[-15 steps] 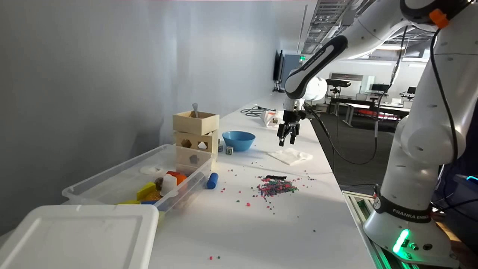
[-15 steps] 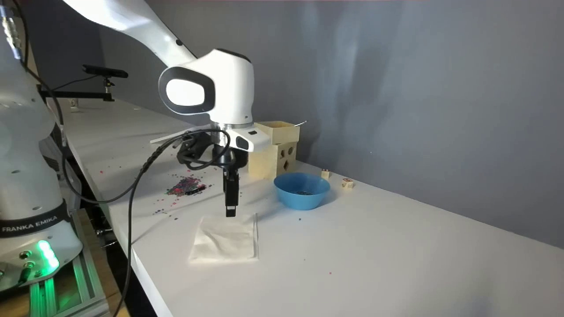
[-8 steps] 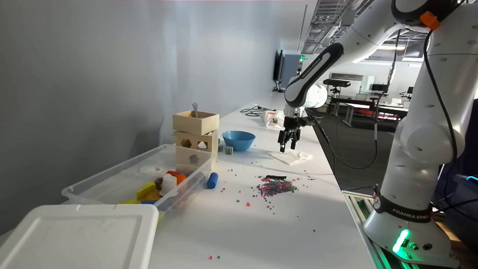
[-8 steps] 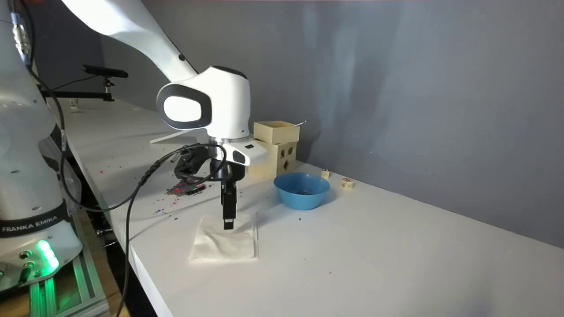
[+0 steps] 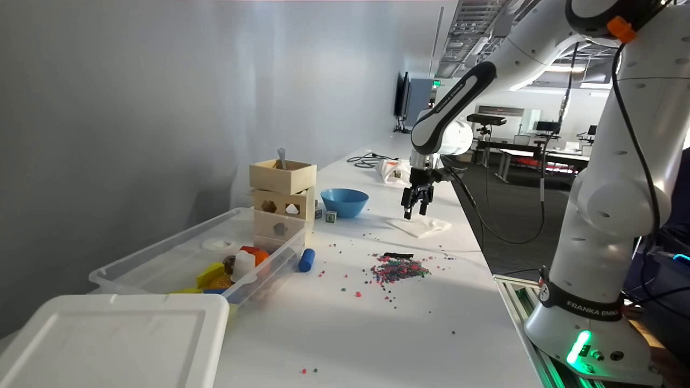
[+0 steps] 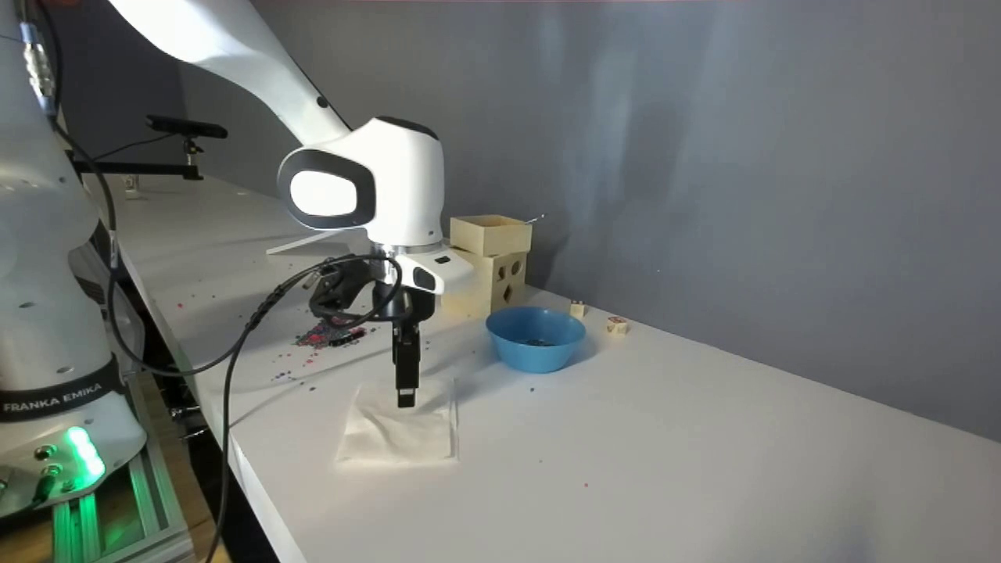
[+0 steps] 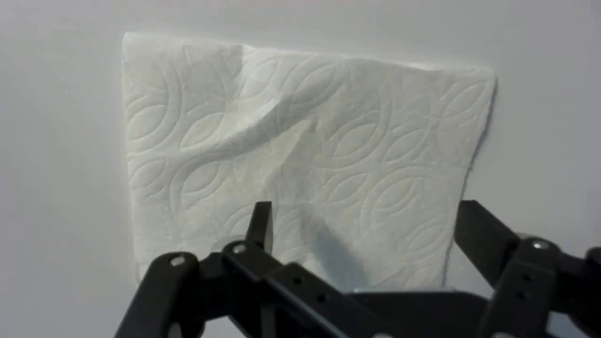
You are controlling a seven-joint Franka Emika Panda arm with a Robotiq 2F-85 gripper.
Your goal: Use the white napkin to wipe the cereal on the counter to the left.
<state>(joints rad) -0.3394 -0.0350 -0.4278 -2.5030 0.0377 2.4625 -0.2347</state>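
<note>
The white napkin (image 5: 426, 227) lies flat on the white counter (image 5: 377, 345), slightly wrinkled; it also shows in an exterior view (image 6: 397, 439). The cereal (image 5: 400, 271) is a loose dark pinkish patch on the counter, with stray bits around it; part shows behind the arm's cable in an exterior view (image 6: 317, 336). My gripper (image 5: 415, 214) points down just above the napkin. In the wrist view its jaws stand wide apart, and the gripper (image 7: 366, 204) has nothing between its fingers. The napkin (image 7: 347, 131) fills much of that view. I cannot tell whether the fingertips touch it.
A small black piece (image 5: 399, 255) lies at the cereal's edge. A blue bowl (image 5: 344, 205), small letter blocks (image 5: 331, 217), stacked wooden boxes (image 5: 283, 179) and a blue cylinder (image 5: 306, 260) stand near the wall. A clear bin (image 5: 161, 253) and white lid (image 5: 118, 345) are also there.
My gripper has come down closer to the napkin since one second ago. Over the last half second nothing visibly moves. The napkin and cereal stay put.
</note>
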